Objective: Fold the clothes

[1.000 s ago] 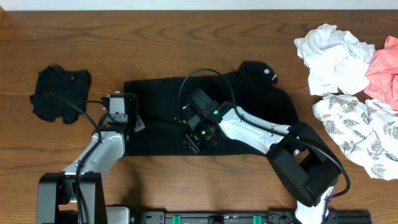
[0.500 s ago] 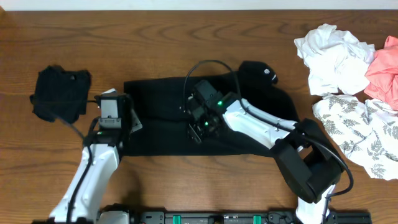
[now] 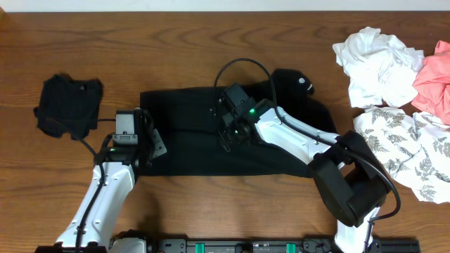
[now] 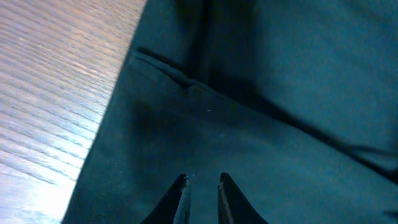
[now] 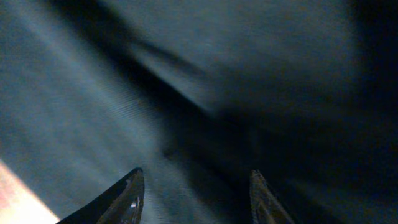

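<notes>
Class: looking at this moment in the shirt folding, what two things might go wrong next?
1. The left fingers sit nearly closed at the black shirt's left edge; a thin pinch might slip.
2. The right fingers stand open over creased cloth; closing there might catch several layers and spoil the fold.

robotics lab bench, wooden table [image 3: 211, 42], left arm [image 3: 105, 193] and right arm [image 3: 288, 137], laundry heap [image 3: 376, 63]

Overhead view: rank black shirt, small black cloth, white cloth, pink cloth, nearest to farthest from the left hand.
1. Black shirt, directly under the left hand.
2. Small black cloth, far left.
3. White cloth, upper right.
4. Pink cloth, right edge.
</notes>
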{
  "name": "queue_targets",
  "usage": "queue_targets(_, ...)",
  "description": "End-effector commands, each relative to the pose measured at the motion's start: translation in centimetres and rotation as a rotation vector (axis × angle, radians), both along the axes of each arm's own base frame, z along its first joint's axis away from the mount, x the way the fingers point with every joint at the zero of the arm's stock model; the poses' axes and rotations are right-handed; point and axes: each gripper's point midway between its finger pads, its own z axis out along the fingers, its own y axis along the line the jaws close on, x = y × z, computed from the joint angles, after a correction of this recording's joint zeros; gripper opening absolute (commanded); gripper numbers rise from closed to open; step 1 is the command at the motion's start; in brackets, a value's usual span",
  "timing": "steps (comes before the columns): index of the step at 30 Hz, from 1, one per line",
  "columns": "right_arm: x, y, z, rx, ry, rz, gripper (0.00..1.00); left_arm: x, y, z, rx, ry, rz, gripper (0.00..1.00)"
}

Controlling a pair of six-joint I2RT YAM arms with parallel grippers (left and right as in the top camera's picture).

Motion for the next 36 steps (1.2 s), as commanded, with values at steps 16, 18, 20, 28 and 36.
queue_targets(16,9.0,-7.1,15.0,0.033,-0.333,-0.306,0.64,3.7,-0.4,6.4,0.052,-0.100,-0.148,0.33)
queue_targets(18,10.2,-9.6,17.2,0.052,-0.364,-0.367,0.66,5.0,-0.5,9.1,0.064,-0.133,-0.163,0.38)
queue_targets(20,11.1,-12.0,18.1,0.059,-0.364,-0.422,0.69,6.3,-0.4,11.4,0.076,-0.169,-0.177,0.50)
queue_targets(28,13.4,-20.5,15.2,0.049,-0.256,-0.557,0.71,11.0,-0.5,12.2,0.086,-0.174,-0.192,0.65)
queue_targets(36,15.4,-22.8,10.5,0.025,-0.208,-0.524,0.72,14.9,-0.3,5.0,0.021,-0.007,-0.219,0.66)
